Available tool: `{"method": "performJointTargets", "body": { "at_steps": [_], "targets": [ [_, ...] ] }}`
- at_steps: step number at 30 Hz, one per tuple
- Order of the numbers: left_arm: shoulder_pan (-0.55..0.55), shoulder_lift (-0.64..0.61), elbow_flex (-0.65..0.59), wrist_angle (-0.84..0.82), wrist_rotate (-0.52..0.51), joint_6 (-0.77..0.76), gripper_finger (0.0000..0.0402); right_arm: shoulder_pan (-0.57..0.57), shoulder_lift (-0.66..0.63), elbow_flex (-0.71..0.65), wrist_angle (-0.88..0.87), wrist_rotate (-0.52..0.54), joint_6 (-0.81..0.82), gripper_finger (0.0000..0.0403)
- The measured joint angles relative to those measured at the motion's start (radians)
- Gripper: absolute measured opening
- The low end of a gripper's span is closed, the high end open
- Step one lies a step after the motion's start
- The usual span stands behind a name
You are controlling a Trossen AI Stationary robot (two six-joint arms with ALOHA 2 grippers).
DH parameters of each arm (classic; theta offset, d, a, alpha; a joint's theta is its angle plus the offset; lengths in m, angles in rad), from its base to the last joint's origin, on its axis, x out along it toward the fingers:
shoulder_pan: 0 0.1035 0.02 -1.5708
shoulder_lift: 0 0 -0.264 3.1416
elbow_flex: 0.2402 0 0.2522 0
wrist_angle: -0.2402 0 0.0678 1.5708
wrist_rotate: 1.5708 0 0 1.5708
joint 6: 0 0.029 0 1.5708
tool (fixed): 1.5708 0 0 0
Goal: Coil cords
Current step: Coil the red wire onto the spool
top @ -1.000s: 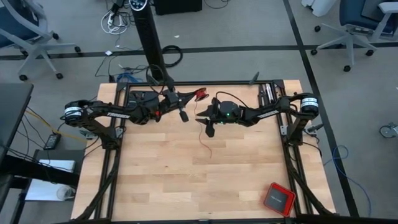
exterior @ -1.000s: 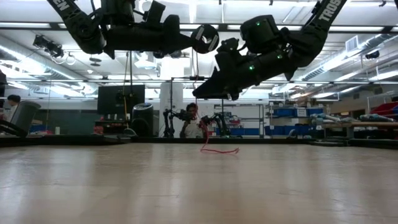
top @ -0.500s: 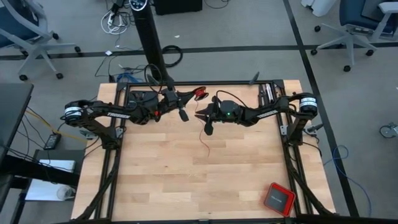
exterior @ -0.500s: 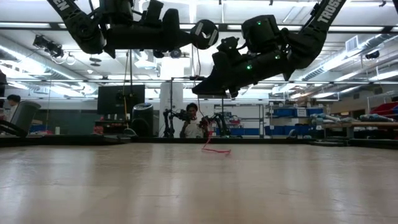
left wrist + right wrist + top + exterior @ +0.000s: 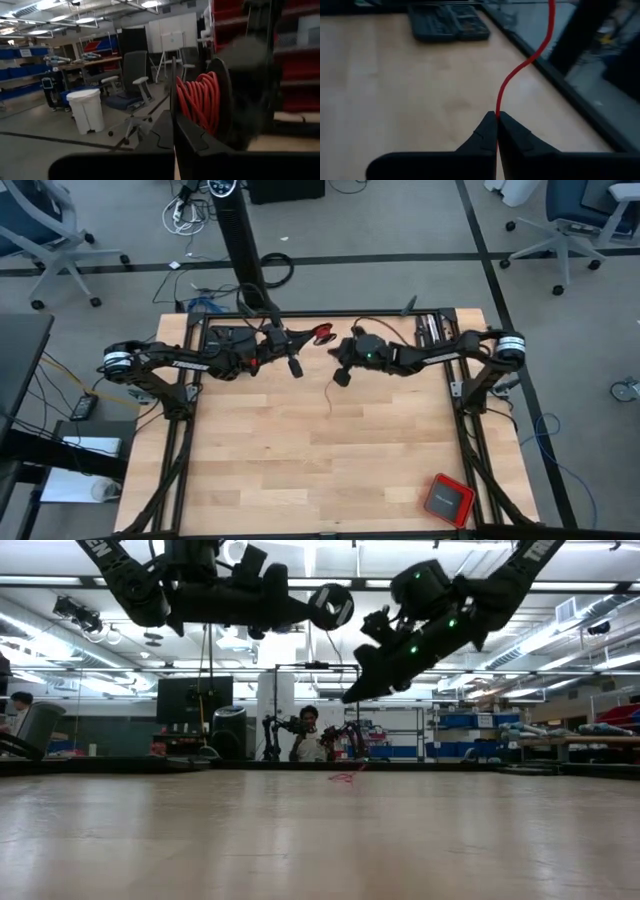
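The thin red cord, judged light and limp, was pinched by the closed right gripper above the table's far edge; its coil was clamped in the left gripper.

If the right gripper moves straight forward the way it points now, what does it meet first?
Probably the dark case on the table; the right gripper, shut on the red cord, points toward it, though depth is unclear.
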Motion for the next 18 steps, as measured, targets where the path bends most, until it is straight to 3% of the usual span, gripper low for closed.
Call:
{"method": "performJointTargets", "body": {
  "at_steps": [3, 10, 18],
  "targets": [
    [0.0, 0.0, 0.0, -0.038, 0.0, 0.057, 0.0, -0.002, -0.078, -0.002, -0.089, 0.087, -0.032, 0.0002],
    [0.0, 0.0, 0.0, -0.152, -0.001, 0.182, 0.0, -0.001, -0.263, -0.05, -0.092, 0.243, -0.094, 0.0001],
    [0.0, 0.0, 0.0, -0.192, -0.083, 0.257, 0.0, 0.036, -0.347, -0.052, -0.028, 0.154, -0.117, 0.0]
  ]
}}
